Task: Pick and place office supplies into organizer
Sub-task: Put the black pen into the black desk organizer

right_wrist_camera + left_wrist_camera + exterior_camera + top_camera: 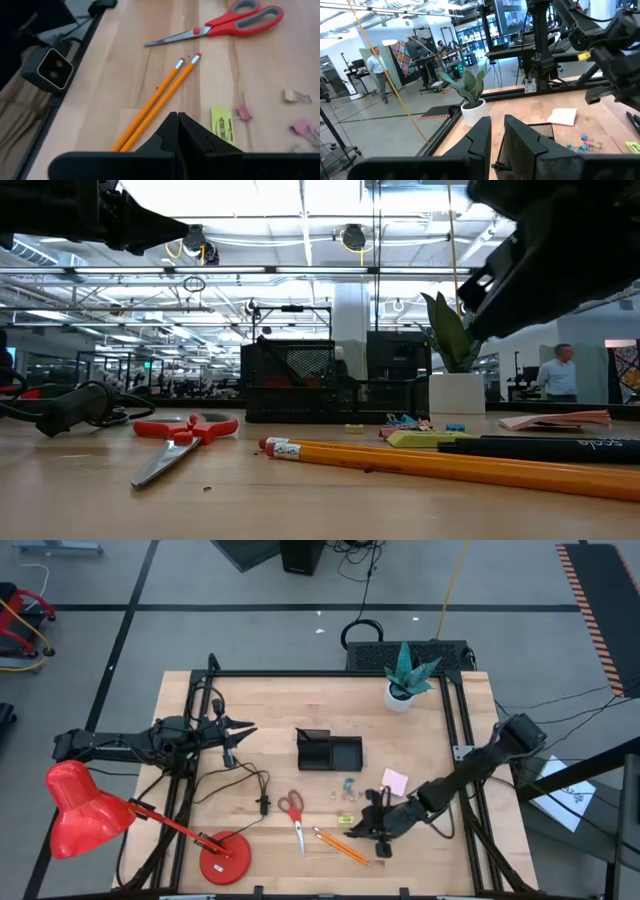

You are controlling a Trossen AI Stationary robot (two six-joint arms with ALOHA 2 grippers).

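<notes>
The black organizer (328,750) stands mid-table. On the wood near it lie red-handled scissors (292,810), two orange pencils (340,845), a pink sticky-note pad (395,780), small clips (347,785) and a small yellow piece (346,820). A black pen (540,448) lies behind the pencils (450,465). My right gripper (375,830) hovers shut and empty just behind the pencils, beside the yellow piece (222,125). My left gripper (240,730) waits at the table's left, pointing toward the organizer (540,132), its fingers (482,135) a narrow gap apart.
A white plant pot (402,690) stands at the far right. A red desk lamp (80,810) has its base (225,860) at the near left. Black cables (255,785) trail left of the scissors. People stand in the room beyond.
</notes>
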